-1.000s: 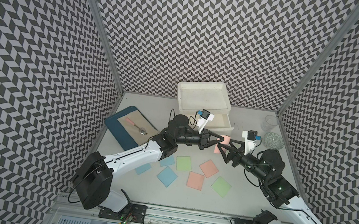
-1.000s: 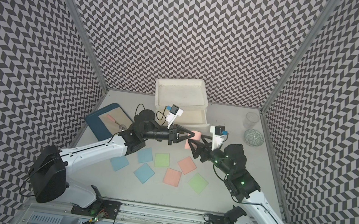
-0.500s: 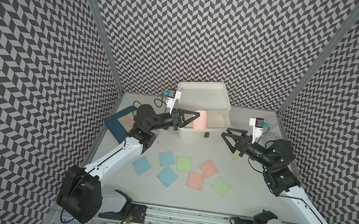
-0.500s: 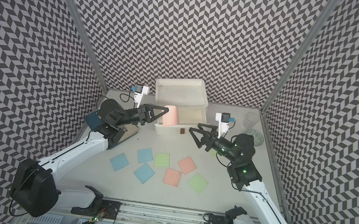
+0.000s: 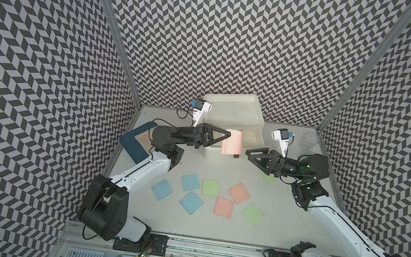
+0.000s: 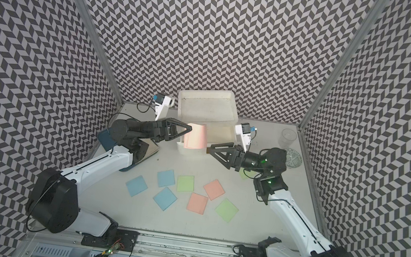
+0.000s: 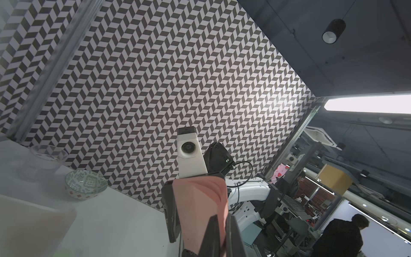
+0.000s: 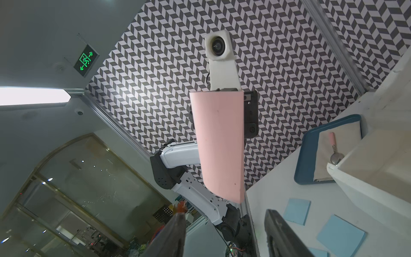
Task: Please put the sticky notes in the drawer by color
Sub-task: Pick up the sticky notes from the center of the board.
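Pink sticky note (image 5: 234, 146) in left tool (image 5: 227, 137)

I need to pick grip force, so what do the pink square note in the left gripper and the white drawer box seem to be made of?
The salmon pink square sticky note: thin matte paper, curling where the fingers of the left gripper pinch it. The white rimmed drawer box: probably moulded plastic, smooth with a faint sheen and rounded edges.

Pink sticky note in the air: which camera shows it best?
Right wrist view: the pink sticky note shows its broad face, large. Left wrist view: creased between the jaws. Both top views: small and curled.
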### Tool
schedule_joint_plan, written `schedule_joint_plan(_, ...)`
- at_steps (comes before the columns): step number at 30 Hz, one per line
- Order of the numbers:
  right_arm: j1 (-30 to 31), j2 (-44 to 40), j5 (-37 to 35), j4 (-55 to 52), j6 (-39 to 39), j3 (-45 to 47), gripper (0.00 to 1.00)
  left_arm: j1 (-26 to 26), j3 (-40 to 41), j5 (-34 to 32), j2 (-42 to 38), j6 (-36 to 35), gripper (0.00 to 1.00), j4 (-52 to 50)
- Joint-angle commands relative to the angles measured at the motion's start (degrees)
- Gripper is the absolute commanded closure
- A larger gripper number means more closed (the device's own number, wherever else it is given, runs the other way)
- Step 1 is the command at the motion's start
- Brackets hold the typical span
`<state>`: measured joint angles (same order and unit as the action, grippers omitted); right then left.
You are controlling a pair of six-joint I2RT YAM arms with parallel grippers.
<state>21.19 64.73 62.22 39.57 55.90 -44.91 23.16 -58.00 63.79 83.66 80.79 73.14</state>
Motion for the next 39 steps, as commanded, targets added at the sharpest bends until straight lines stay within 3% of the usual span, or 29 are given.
schedule_joint_plan(1,-0.2,0.5,1.5,6.6,2.4,-1.2,0.42,0.1,-0.7,-0.8,3.0,10.2,1.0,14.5)
schedule_joint_plan(5,-0.1,2.3,1.5,10.3,4.7,-1.2,0.44,1.0,-1.9,-1.0,6.0,14.1,1.0,19.9)
schedule_joint_plan(11,-0.1,6.4,1.3,14.7,7.2,-1.6,0.45,2.6,-3.7,-0.4,6.4,13.6,1.0,19.3)
schedule_joint_plan(19,-0.1,8.0,1.3,20.5,11.5,-2.0,0.57,2.9,-3.3,0.6,3.3,5.3,1.0,8.7)
schedule_joint_plan(26,0.6,5.0,2.0,20.7,12.8,-0.6,0.57,2.6,-3.3,0.6,2.6,0.1,1.0,1.5)
schedule_joint_plan(34,0.8,4.3,1.9,19.6,12.1,-0.5,0.73,2.6,-3.3,0.6,2.5,-0.5,1.0,0.6)
schedule_joint_plan(39,0.9,4.8,2.6,20.7,13.0,-0.5,0.9,2.4,-3.2,0.6,1.4,-3.9,0.97,-4.1)
